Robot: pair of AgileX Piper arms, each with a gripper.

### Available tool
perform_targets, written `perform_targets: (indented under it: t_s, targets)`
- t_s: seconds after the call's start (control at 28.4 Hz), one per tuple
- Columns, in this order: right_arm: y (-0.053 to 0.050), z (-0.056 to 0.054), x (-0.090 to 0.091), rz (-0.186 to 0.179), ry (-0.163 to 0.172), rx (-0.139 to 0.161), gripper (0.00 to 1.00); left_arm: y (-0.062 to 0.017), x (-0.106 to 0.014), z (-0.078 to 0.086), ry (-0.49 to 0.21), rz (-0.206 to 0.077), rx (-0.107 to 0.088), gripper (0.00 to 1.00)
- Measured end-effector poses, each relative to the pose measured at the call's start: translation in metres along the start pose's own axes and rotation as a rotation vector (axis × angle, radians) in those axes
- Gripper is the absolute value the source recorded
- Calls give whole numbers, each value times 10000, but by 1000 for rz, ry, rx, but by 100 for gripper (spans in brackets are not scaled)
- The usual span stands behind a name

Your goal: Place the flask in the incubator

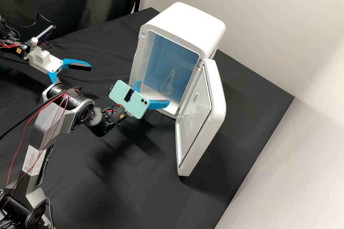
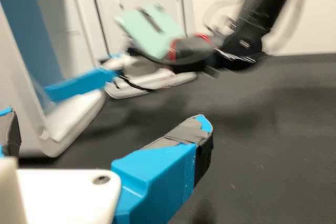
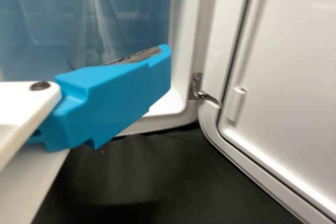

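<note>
While the flask (image 1: 169, 82) stands upright inside the incubator (image 1: 186, 25), toward its back wall (neck up, long axis vertical), the right gripper (image 1: 153, 94) sits at the incubator's mouth, fingers apart and holding nothing. The left gripper (image 1: 71, 72) hangs well away from the incubator, opposite its open door (image 1: 200, 114), fingers likewise spread.

Looks across the black bench top (image 2: 273, 129) past the left gripper (image 2: 105, 128), blue fingers spread wide; catches the other arm's bright blue finger (image 2: 79, 85) and mint-green flat plate (image 2: 149, 22) beside the white incubator's rim (image 2: 68, 119).
</note>
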Motion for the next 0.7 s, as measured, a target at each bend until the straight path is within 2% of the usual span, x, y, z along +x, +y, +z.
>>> perform_targets:
  t_s: [0.04,0.11,0.18,0.28,0.42,0.56,0.7]
  targets:
    - [5,25,-87,14,6,-5,100,36,-12,4,1,17,-8,100]
    - [-13,92,-261,8,-5,-11,100,54,-18,8,0,24,-27,100]
    - [-6,126,-407,-10,-21,-18,100,34,-33,-58,26,19,-36,100]
    - [9,169,-613,-39,-46,-26,100,-15,-41,-148,76,4,-62,100]
    - [58,192,-886,-66,-66,-31,100,-32,-41,-168,89,-2,-71,100]
    - [138,239,-1135,-93,-68,12,100,-32,-41,-168,89,-2,-71,100]
    - [216,265,-1336,-97,-72,53,100,-32,-41,-168,89,-2,-71,100]
